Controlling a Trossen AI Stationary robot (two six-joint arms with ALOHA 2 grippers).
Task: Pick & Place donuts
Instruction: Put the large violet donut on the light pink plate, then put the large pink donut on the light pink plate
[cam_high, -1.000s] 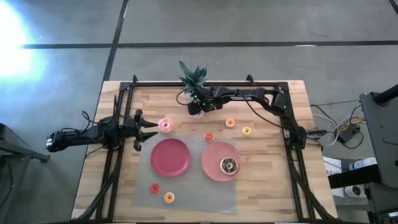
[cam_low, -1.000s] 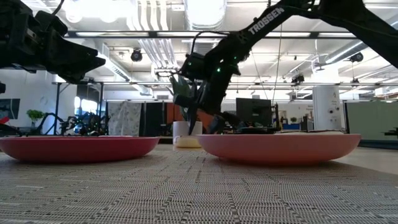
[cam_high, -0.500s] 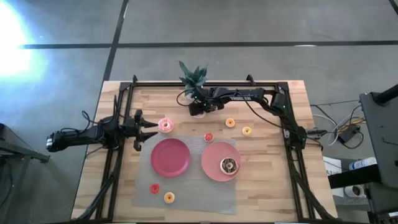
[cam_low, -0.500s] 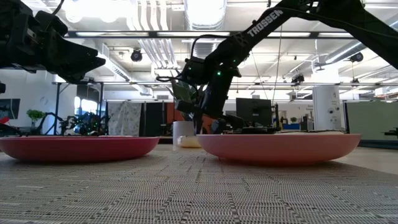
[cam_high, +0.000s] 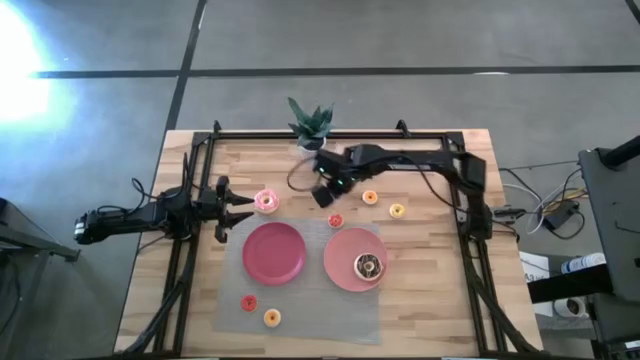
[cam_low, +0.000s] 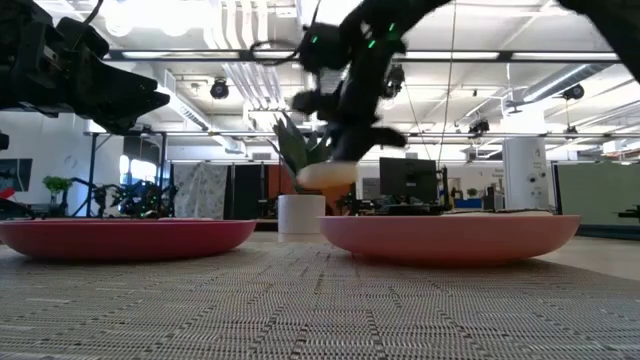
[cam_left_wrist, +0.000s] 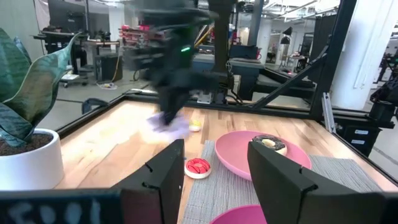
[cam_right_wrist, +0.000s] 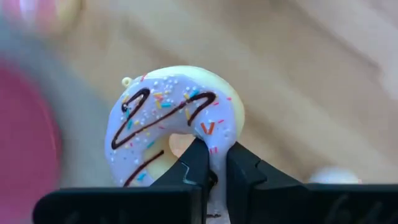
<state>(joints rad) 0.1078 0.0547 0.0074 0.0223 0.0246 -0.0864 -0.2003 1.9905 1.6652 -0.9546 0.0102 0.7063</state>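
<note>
**Right gripper lifts sprinkled donut; one donut plated so far**

Landmark: red plate (cam_high: 274, 252), centre-left on the mat (cam_high: 300, 320).

Left of red plate: left gripper (cam_high: 240, 207) waits above the table edge, fingers spread, holding nothing. Pink donut (cam_high: 266, 201) lies just in front of it, up-left of the red plate, on bare wood.

Below red plate: small red donut (cam_high: 248, 302) and small orange donut (cam_high: 271, 318) sit on the mat, not yet moved.

Red plate itself: nothing on it.

Up-right of red plate: right gripper (cam_high: 324, 194) is off the table, fingers pressed together, pinching the sprinkled donut (cam_right_wrist: 176, 124) through its rim; the donut hangs in the air, clear of the wood. Plant pot (cam_high: 310, 125) stands further back, apart from it.

Right of red plate: small red donut (cam_high: 335, 220) lies between the plates near the mat's top edge. Pink plate (cam_high: 340, 262) sits a clear gap away from the red plate, and carries the chocolate donut (cam_high: 369, 266).

Further right, on wood: small orange donut (cam_high: 370, 197) and yellow donut (cam_high: 397, 211), both loose.

Progress, as judged: early. One donut plated, one in the air heading for a plate, six left on table or mat.
</note>
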